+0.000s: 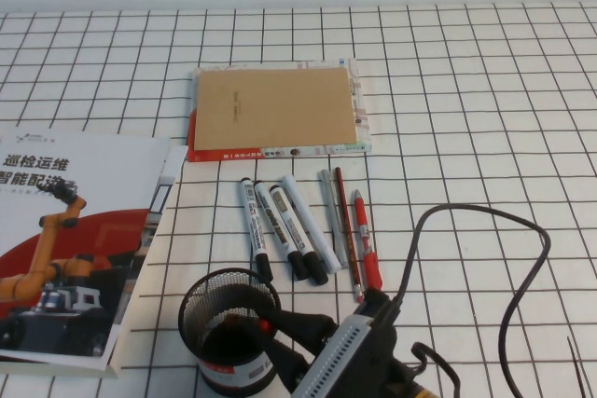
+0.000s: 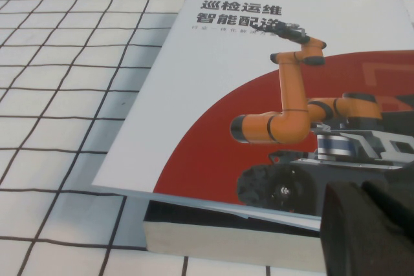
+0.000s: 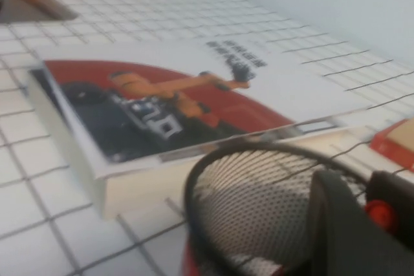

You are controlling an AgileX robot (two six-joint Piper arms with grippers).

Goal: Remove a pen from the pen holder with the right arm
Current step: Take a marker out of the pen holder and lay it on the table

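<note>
A black mesh pen holder (image 1: 229,323) stands near the table's front edge. A pen with a red end (image 1: 265,325) sticks up at its right rim. My right gripper (image 1: 276,337) reaches in from the front right, its two black fingers closed on either side of that red end. In the right wrist view the red end (image 3: 380,214) sits between the dark fingers (image 3: 336,231) just above the holder's rim (image 3: 259,153). The pen's lower part is hidden inside the holder. My left gripper (image 2: 372,224) hangs low in front of a robot-cover book (image 2: 272,95).
Several markers and pens (image 1: 298,226) lie side by side just beyond the holder. A thick book (image 1: 65,240) with an orange robot arm on its cover lies to the left. A brown-covered book (image 1: 275,114) sits farther back. A black cable (image 1: 522,258) loops at the right.
</note>
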